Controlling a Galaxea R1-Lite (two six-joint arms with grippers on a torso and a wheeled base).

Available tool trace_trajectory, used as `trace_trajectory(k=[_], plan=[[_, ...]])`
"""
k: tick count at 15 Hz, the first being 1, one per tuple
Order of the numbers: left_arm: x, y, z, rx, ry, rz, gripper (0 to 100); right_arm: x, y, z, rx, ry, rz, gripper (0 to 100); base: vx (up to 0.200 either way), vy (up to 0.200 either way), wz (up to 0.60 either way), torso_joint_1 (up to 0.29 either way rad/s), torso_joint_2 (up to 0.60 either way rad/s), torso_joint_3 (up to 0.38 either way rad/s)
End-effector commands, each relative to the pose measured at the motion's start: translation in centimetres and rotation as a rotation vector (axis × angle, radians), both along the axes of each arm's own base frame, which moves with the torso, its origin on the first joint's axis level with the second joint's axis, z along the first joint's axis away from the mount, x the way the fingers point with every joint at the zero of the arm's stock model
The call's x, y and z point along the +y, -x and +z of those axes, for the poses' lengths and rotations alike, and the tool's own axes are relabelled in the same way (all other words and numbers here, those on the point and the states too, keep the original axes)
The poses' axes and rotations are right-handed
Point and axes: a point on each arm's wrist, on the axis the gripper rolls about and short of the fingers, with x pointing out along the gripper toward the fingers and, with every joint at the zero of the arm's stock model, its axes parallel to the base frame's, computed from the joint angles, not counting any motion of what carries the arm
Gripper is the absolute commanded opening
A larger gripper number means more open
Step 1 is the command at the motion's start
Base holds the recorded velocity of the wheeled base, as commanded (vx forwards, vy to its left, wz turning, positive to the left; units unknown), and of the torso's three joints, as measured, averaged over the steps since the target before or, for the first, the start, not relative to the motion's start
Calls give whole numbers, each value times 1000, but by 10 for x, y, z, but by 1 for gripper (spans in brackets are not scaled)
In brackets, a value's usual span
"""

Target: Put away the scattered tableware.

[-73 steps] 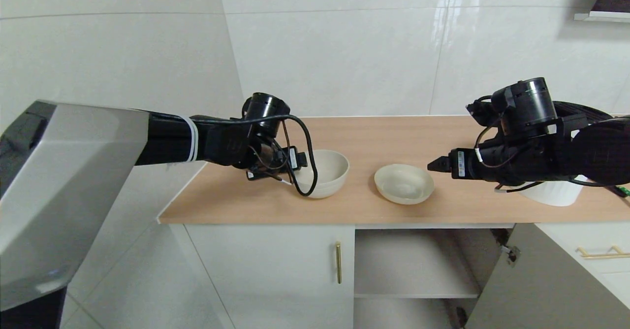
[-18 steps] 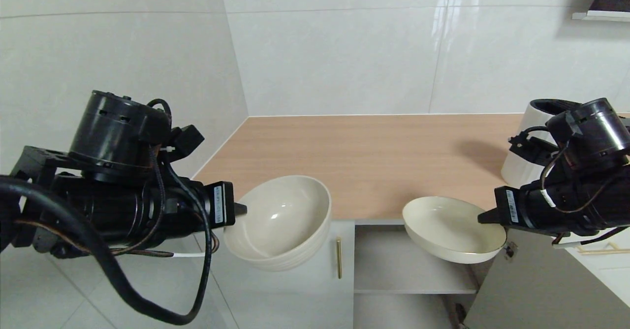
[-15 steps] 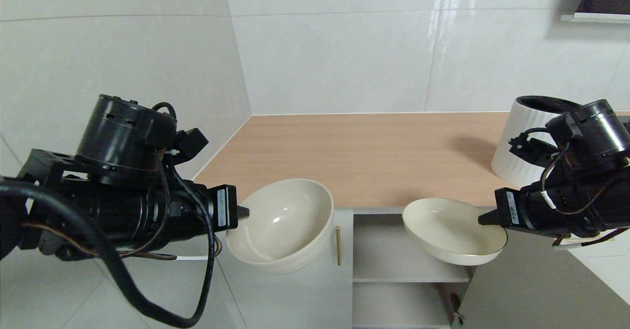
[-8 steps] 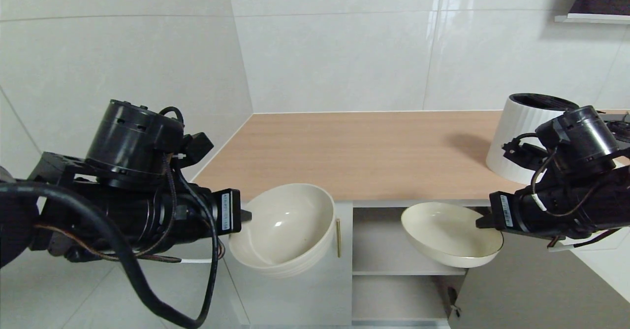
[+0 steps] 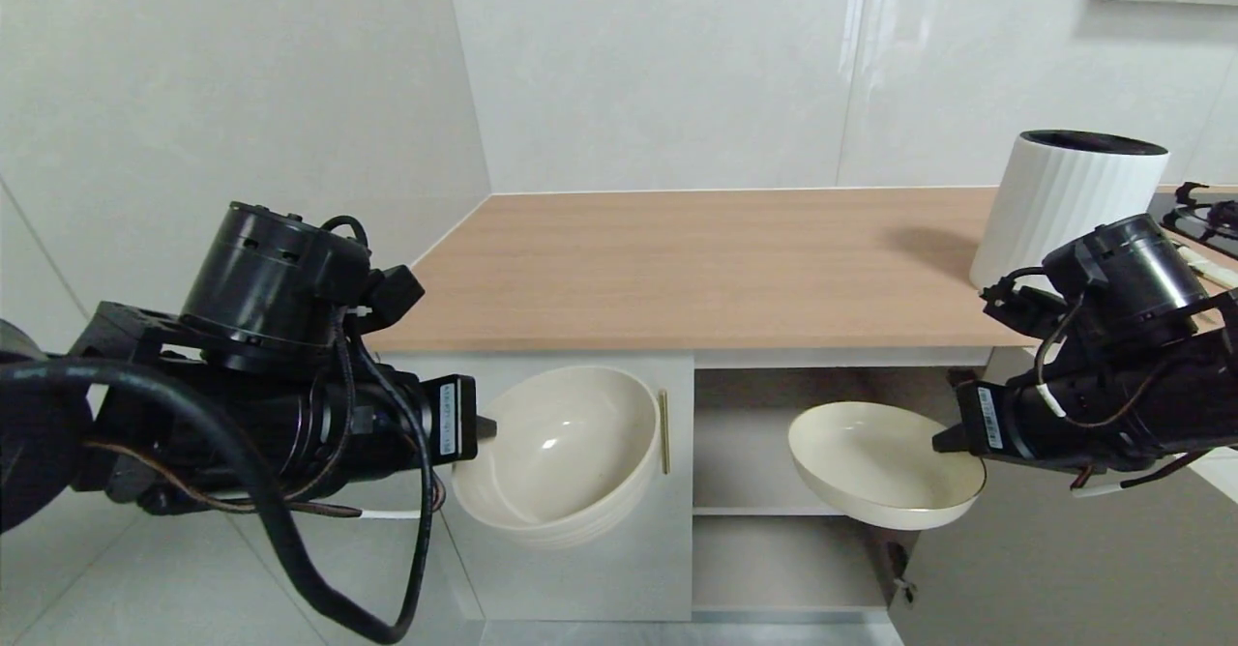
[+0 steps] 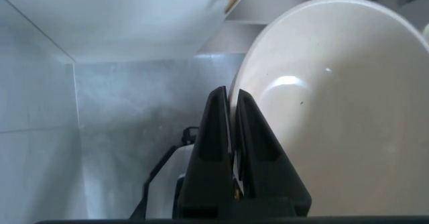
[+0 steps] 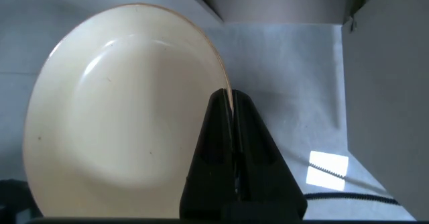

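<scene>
Both pieces are up in the air, in front of the lower cabinet and below the wooden countertop (image 5: 716, 269).

The left gripper (image 5: 488, 425) has the deep bowl (image 5: 561, 448) by its left rim. The wrist cam shows the two fingers squeezed together with the rim sandwiched between them. The bowl is tipped, its mouth facing up and over to the right. It hangs in front of the closed cabinet door (image 5: 580, 569), just left of the gold handle (image 5: 663, 431). It's glossy cream, with faint ridges around the lower outside.

The right gripper (image 5: 938, 443) pinches the shallow dish (image 5: 870, 457) by its right rim, fingers clamped either side of the edge. The dish sits nearly flat, mouth up, leaning slightly toward the camera. It's in front of the open compartment, around the level of the shelf (image 5: 740, 509). It has the same cream glaze, wider and much flatter, with a thin darker line along the rim.

Both are round, so neither has a real long axis.

Hard to see: each rim disappears under the fingers, the deep bowl runs off the edge of the left wrist shot, and I can't tell how far out from the shelf the dish is. A white ribbed container (image 5: 1074, 201) stands at the far right of the counter.
</scene>
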Motion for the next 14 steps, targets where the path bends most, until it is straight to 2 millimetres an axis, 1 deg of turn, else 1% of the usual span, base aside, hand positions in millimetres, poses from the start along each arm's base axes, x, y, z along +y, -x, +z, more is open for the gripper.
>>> trace_trajectory(k=[1,9,13,14], plan=[[0,-1,-1,3,-1,0,0,1,-2,-3,10,4,0,0,0,0,0,-173,496,315],[0,-1,-1,4,-2,0,0,2,-4,-6,20,12,-2,0,0,0,0,-134,464,326],[-1,-3,-3,11,-6,0,0,2,-5,-8,26,15,-1,0,0,0,0,-50,427,352],[-2,-3,-4,12,-6,0,0,2,-5,-8,26,15,-1,0,0,0,0,12,85,12]])
